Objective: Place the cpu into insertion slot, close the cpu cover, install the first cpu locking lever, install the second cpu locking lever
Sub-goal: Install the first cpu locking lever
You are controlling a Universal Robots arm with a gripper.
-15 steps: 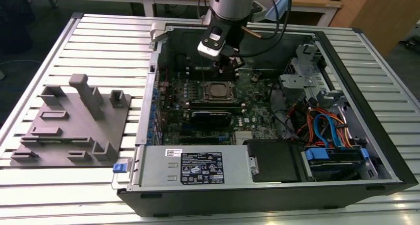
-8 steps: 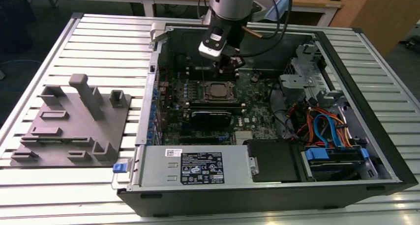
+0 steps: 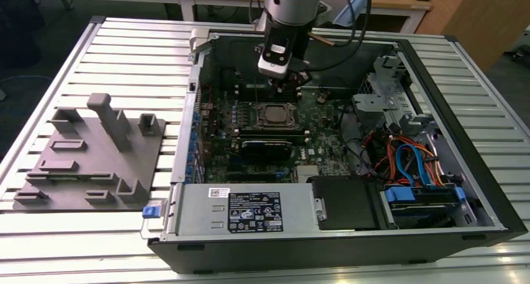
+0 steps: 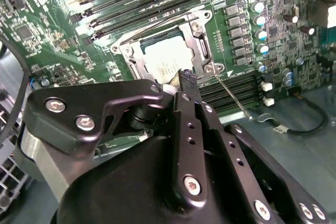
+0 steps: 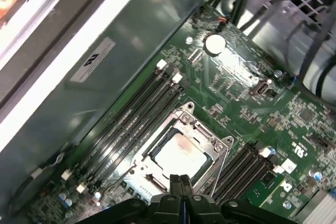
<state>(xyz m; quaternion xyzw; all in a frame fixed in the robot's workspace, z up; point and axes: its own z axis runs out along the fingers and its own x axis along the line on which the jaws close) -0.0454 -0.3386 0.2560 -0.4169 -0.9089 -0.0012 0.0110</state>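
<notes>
Just beside the tool (jaws together) lies the cpu.

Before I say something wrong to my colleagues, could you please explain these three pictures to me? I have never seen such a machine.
The machine is a robot arm ending in a claw. The exterior view comes from a camera off the arm. Both wrist views come from cameras riding on the arm. On the slatted table lie an open computer case and a grey tray of holders. The claw is shut, holds nothing, and hangs just over the green motherboard inside the case. Under it the cpu lies in place on the board, with the cpu cover lying flat around it.
</notes>
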